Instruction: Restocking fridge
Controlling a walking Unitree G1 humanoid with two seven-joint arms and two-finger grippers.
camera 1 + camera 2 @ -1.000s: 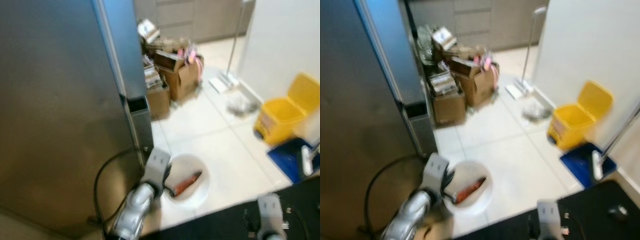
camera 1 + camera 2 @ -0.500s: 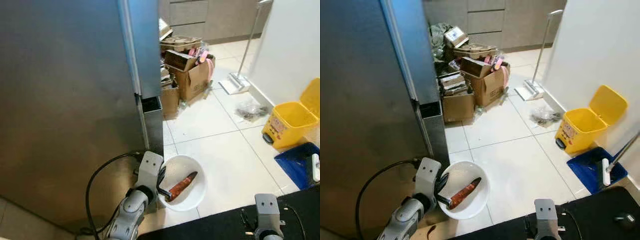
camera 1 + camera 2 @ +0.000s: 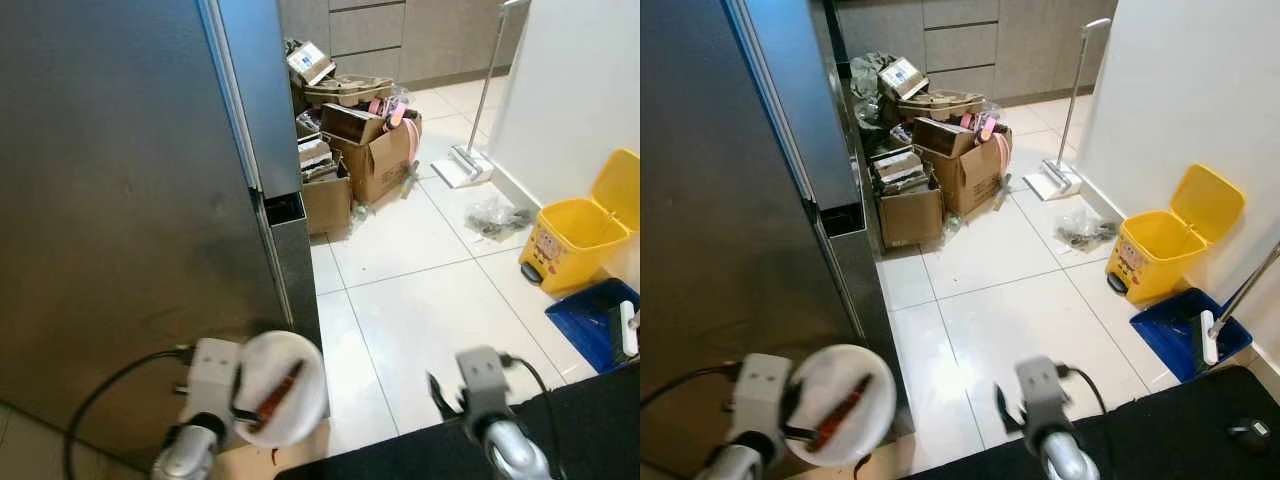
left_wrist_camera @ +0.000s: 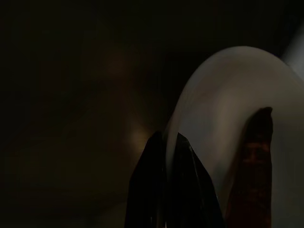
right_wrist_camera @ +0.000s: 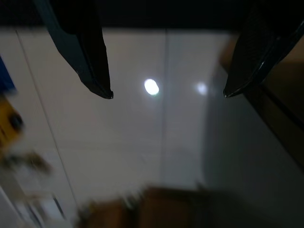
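The steel fridge [image 3: 120, 200] stands closed along the left side of the tiled floor [image 3: 420, 290]. By the far wall, cardboard boxes [image 3: 360, 150] are piled beside it; a yellow bin [image 3: 580, 235] and a blue dustpan [image 3: 595, 320] sit at the right edge. Low in front of the fridge door, the left claw [image 4: 164, 147] is clenched on the rim of a white bowl [image 3: 285, 385] — a reddish-brown sausage-like item [image 3: 280, 392] lies inside. The right claw [image 5: 166, 90] hangs released over the floor, fingers [image 5: 90, 66] wide apart.
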